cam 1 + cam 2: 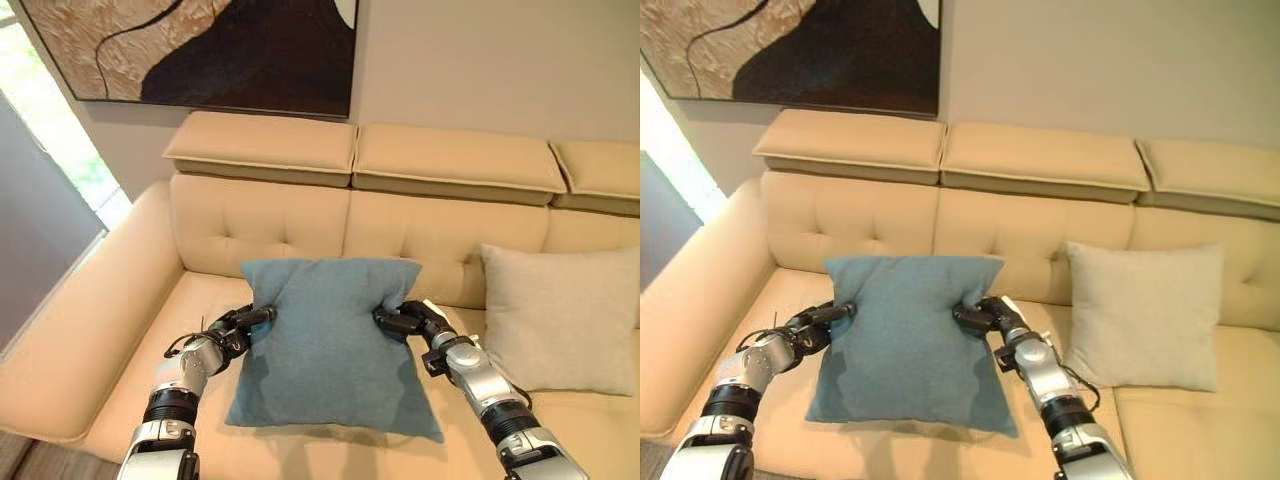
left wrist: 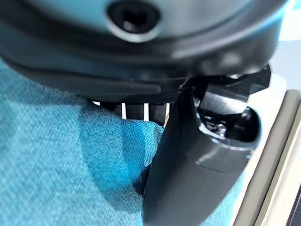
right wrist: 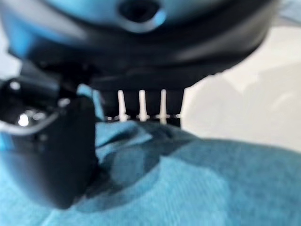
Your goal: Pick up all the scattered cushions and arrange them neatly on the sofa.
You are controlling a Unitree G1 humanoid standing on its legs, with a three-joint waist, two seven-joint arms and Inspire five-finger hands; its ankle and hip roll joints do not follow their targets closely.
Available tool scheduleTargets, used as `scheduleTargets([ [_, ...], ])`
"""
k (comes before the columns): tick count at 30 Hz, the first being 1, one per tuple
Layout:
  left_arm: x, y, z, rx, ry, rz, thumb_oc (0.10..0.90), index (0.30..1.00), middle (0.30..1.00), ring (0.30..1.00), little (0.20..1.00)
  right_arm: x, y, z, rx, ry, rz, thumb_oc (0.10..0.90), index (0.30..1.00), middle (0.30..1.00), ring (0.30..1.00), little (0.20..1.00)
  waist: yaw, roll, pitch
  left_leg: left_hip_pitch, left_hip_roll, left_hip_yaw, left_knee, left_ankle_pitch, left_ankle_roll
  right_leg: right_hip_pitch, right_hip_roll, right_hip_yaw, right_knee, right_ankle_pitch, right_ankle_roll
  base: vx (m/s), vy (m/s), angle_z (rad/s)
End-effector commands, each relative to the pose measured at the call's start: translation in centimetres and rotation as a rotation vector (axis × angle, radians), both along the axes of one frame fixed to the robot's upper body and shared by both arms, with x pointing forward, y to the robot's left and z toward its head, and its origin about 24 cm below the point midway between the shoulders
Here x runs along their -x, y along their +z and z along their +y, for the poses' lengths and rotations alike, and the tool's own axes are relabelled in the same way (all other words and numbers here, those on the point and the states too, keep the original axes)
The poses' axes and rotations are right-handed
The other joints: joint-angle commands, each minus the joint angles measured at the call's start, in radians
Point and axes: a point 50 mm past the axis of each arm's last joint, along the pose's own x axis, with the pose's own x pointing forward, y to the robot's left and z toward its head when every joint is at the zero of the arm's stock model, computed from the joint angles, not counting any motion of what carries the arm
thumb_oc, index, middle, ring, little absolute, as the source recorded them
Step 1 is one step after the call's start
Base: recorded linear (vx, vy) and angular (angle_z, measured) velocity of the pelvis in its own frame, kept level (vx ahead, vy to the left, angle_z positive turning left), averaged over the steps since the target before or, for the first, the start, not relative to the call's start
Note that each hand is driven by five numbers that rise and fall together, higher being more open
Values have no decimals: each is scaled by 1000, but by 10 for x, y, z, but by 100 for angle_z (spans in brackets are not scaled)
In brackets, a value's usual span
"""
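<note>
Both hands hold one blue cushion up on the sofa.

Up close, the left hand [image 2: 197, 165] and right hand [image 3: 51, 155] each pinch the woven blue cushion [image 1: 325, 340] between thumb and fingers, one on each side. From above, it stands on the smooth cream sofa [image 1: 270, 220], beside a pale square cushion [image 1: 560, 315].

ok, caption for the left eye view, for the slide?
Both hands, left hand and right hand, pinch blue cushion upright on sofa, beside beige cushion.
</note>
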Motion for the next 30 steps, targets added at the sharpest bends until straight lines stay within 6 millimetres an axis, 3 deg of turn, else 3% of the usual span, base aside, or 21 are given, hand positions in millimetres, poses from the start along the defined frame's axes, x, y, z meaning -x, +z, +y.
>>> scheduleTargets([
  [1,-47,66,-50,175,-130,-296,400,300,300,300,300,-37,75,53,-133,142,-308,400,300,300,300,300,-22,-38,-102,-20,111,55,165,-187,-15,8,36,40,63,-109,-38,1,134,-15],
  [4,-48,74,-36,142,-84,-368,400,300,300,300,300,-39,78,61,-126,167,-303,400,300,300,300,300,-16,-23,-108,14,212,-53,20,-78,-48,8,42,59,106,-141,-37,51,143,-16],
  [6,-51,79,-27,103,-47,-397,400,300,300,300,300,-42,83,62,-94,193,-314,400,300,300,300,300,-30,-15,-109,-2,260,-33,-11,-20,-62,9,27,56,127,-153,-26,96,208,-9],
  [7,-52,78,-27,103,-44,-394,400,300,300,300,300,-42,82,64,-79,206,-307,400,300,300,300,300,-43,-1,-119,39,274,18,-66,-26,-64,8,21,43,136,-151,-13,152,245,-12],
  [9,-53,79,-20,42,-31,-395,400,300,300,300,300,-45,84,69,-61,214,-298,400,300,300,300,300,-37,25,-133,95,238,43,-143,-24,-89,21,6,39,134,-143,21,172,309,-10],
  [11,-54,80,-18,31,-13,-401,400,300,300,300,300,-45,83,71,-61,215,-290,400,300,300,300,300,-36,28,-140,113,219,47,-157,-31,-88,27,-1,38,129,-142,28,116,237,5],
  [13,-56,90,-14,-7,16,-428,400,300,300,300,300,-42,75,79,-57,227,-260,400,300,300,300,300,-17,19,-149,134,168,49,-157,-67,-64,38,-33,41,109,-131,51,131,300,4],
  [17,-64,105,-12,-36,46,-450,400,300,300,300,300,-49,85,82,-20,228,-285,400,300,300,300,300,-4,1,-146,132,133,53,-157,-83,-36,40,-63,41,85,-111,75,56,183,-5],
  [19,-70,118,-9,-85,30,-475,400,300,300,300,300,-57,102,83,11,220,-330,400,300,300,300,300,-2,-10,-137,119,117,55,-157,-85,-18,32,-74,47,72,-98,88,-23,156,8],
  [20,-80,141,-3,-180,2,-533,400,300,300,300,300,-70,130,84,45,180,-409,400,300,300,300,300,-4,-16,-115,88,104,52,-157,-79,-6,7,-82,55,61,-80,100,-120,137,1],
  [24,-95,200,3,-308,-55,-716,400,300,300,300,300,-89,210,89,108,117,-627,400,300,300,300,300,-27,-28,-54,-14,93,63,-157,-55,8,-86,-94,87,45,-34,125,-197,84,5],
  [25,-95,200,4,-308,-55,-717,400,300,300,300,300,-89,210,89,108,117,-628,400,300,300,300,300,-27,-28,-55,-16,93,63,-157,-55,8,-88,-94,88,45,-34,125,-148,59,-9],
  [26,-97,212,2,-333,-74,-755,400,300,300,300,300,-92,223,91,118,104,-659,400,300,300,300,300,-27,-30,-48,-42,90,65,-157,-50,10,-113,-95,94,41,-23,129,-222,68,-13],
  [27,-101,248,-2,-408,-94,-868,400,300,300,300,300,-96,254,87,177,64,-729,400,300,300,300,300,-33,-35,-27,-107,87,68,-157,-31,10,-175,-95,101,36,2,137,-222,68,-9],
  [29,-103,260,-4,-433,-90,-898,400,300,300,300,300,-97,266,83,201,37,-757,400,300,300,300,300,-37,-36,-20,-139,83,71,-157,-21,10,-205,-95,104,34,11,141,-215,53,-5],
  [30,-107,290,-4,-470,-62,-957,400,300,300,300,300,-99,287,75,248,-22,-808,400,300,300,300,300,-46,-38,-7,-202,77,71,-157,1,2,-256,-94,104,23,34,149,-200,42,-3],
])
